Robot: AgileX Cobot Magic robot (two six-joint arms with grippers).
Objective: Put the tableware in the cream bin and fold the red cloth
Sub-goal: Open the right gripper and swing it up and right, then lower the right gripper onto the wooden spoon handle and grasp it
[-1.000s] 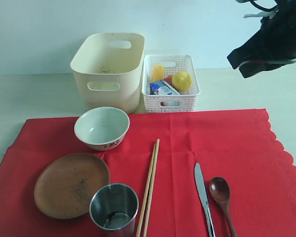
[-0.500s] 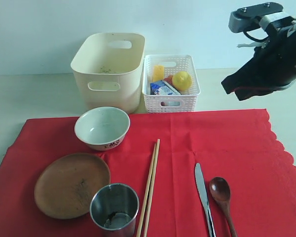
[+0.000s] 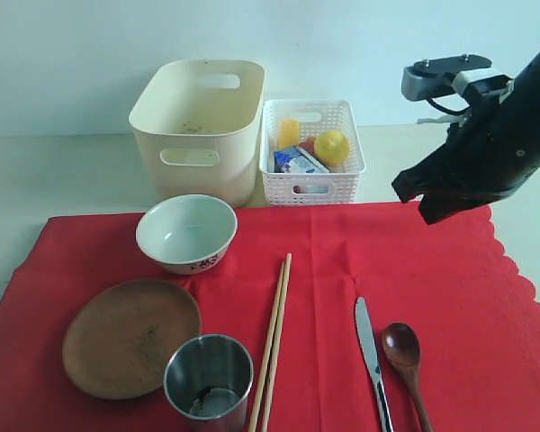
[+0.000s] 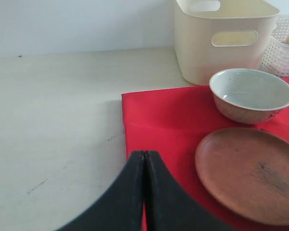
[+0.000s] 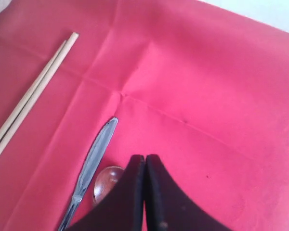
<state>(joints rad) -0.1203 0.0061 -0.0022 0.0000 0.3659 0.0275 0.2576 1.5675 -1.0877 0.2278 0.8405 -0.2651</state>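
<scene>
My right pincer point(image 5: 145, 162) is clenched on nothing, hanging over the right of the red cloth point(image 3: 432, 270), with the knife point(image 3: 367, 342) and spoon point(image 3: 400, 346) lying nearer. My left pincer point(image 4: 144, 159), clenched too, hovers at the cloth's left edge. The cream bin point(image 3: 198, 117), far left, holds nothing from the cloth, so I judge clearing is just starting. Next I must open and descend.

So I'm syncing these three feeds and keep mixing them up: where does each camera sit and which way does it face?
Exterior: raised, looking down across the red cloth toward the cream bin; the right arm shows.
Left wrist: on the left arm, facing past the shut left pincer to plate, bowl and cream bin.
Right wrist: on the right arm, facing down past the shut right pincer onto knife, spoon and chopsticks.
Shared: exterior and left wrist both show bowl, plate, cream bin.
</scene>
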